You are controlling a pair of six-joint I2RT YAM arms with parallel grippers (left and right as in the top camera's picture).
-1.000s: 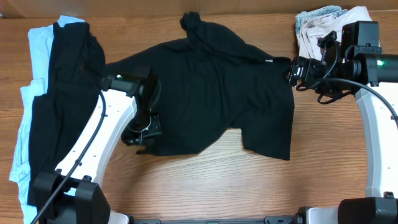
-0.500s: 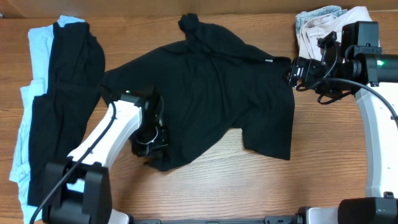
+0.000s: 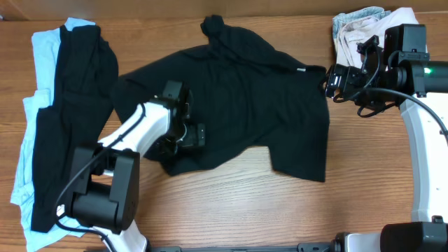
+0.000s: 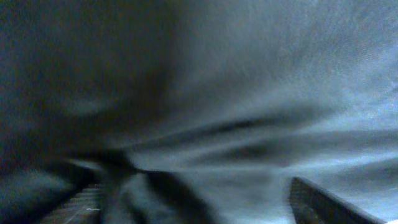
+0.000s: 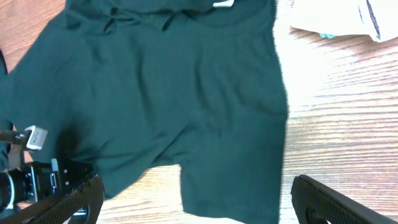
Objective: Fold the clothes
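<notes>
A black short-sleeved shirt (image 3: 245,105) lies spread across the middle of the table, its small white label (image 3: 302,69) at the right. My left gripper (image 3: 190,134) rests low on the shirt's lower left part. Its jaws stand wide apart in the left wrist view, and black cloth (image 4: 249,93) fills that frame, with nothing pinched. My right gripper (image 3: 332,82) hovers open beside the shirt's right edge. In the right wrist view the shirt (image 5: 186,93) lies below its spread fingers (image 5: 323,199).
At the left edge lie a light blue garment (image 3: 40,56) and a black one (image 3: 70,119) on top of it. A pile of pale clothes (image 3: 364,28) sits at the back right. Bare wood (image 3: 245,203) shows along the front.
My left gripper moved right and back over the shirt, pulling its lower left edge inward, then opened and let the cloth go. The right arm stayed still.
</notes>
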